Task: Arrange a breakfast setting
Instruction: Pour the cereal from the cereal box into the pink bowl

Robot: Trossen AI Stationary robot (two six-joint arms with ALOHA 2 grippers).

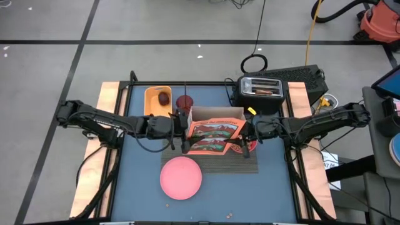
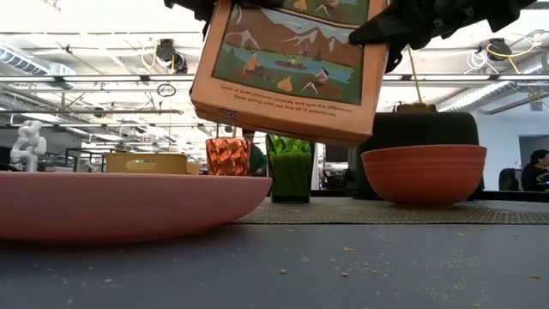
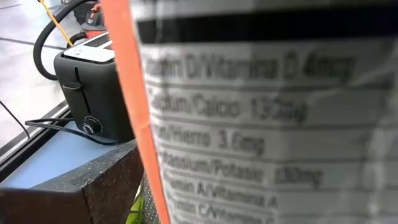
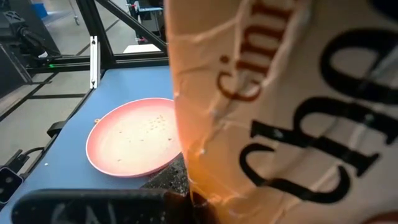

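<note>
Two grippers: both sit at a cereal box (image 1: 215,131) held in the air over the placemat (image 1: 228,164), one on each side.
Right gripper (image 1: 250,132): closed on the box's right edge; in the low view its dark fingers clamp the box's upper right corner.
Left gripper (image 1: 182,130): jaws spread wide against the box's left side; whether the pads truly press it cannot be made out, since the box fills that wrist view.
Box: cardboard, rectangular, orange-edged, tilted; a printed mountain scene on its face, a nutrition panel on one side, large letters on another; its top flaps stand open in the high view.
Placemat: dark, woven, ribbed texture, flat on the blue table (image 1: 137,181); partly hidden under the box from above.
Bowl (image 2: 424,173): deep, pink-red, matte, ridged wall, on the placemat; from above partly covered by the right gripper.
Green cup (image 2: 291,167): small, translucent, seen clearly only in the low view, below the box.
Plate (image 1: 181,177): flat, round, pink, speckled with crumbs, on the table just in front of the placemat's left corner.
Tumbler (image 1: 185,102): red, faceted, upright behind the box.
Fruit (image 1: 164,98): dark red, rounded, in a yellow tray (image 1: 152,106) at the table's back left.
Toaster (image 1: 261,89): black, boxy, at the back right, brown toast in its slots.
</note>
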